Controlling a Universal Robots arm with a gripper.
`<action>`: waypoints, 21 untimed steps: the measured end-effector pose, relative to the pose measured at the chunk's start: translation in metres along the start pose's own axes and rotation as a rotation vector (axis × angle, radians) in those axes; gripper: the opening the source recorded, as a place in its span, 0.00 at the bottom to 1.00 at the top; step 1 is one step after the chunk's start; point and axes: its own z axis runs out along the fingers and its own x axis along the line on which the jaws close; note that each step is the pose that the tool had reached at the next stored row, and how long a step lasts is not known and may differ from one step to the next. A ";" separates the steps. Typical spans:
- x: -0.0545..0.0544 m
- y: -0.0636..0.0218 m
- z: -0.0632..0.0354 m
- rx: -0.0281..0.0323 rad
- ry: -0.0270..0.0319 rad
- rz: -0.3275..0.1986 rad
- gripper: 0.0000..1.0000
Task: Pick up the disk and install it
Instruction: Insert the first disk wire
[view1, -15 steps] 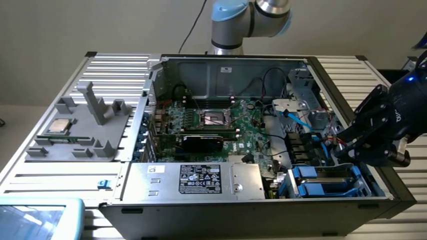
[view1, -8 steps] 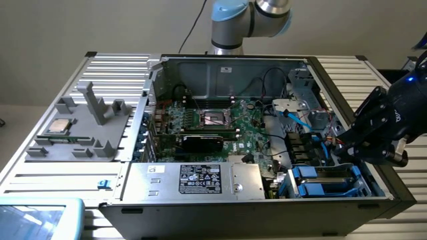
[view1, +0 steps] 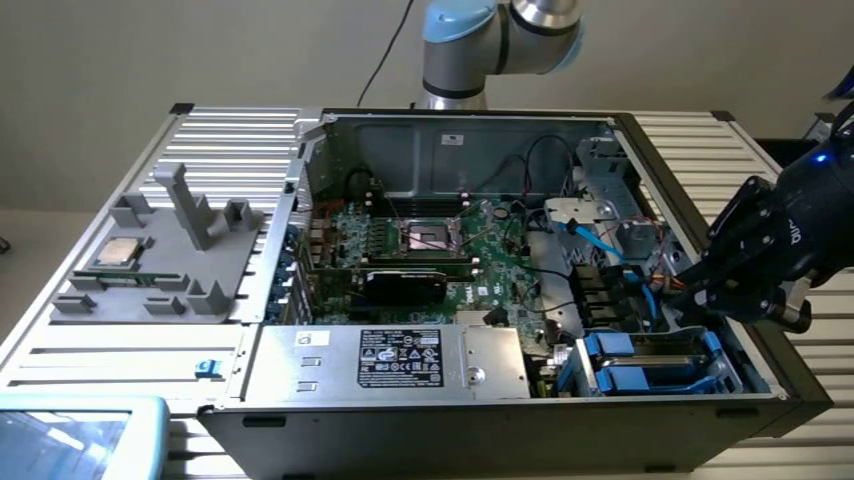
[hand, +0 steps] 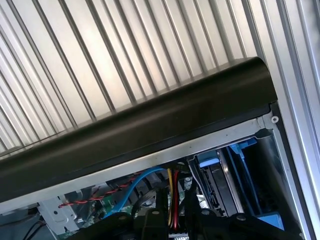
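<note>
The disk, a grey slab in a blue plastic carrier, lies in the drive cage at the open computer case's corner, at the exterior view's lower right. A second blue-framed slab lies right beside it. My dark gripper hangs just above that cage, over the case's wall on the exterior view's right, and reaches down into the case. In the wrist view the gripper's black body sits over red, yellow and blue cables, with a blue carrier edge close beside it. Nothing shows as held.
A silver power supply box with a black sticker fills the case's near side, next to the green motherboard. A grey fixture holding a processor chip stands on the ribbed aluminium table. The black case wall runs close by.
</note>
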 end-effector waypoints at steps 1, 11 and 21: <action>0.000 0.0000 0.0000 0.0008 -0.0003 0.000 0.26; 0.000 0.0001 0.0000 0.0028 -0.0010 0.001 0.18; -0.001 -0.0051 -0.0012 -0.0095 -0.0016 0.000 0.18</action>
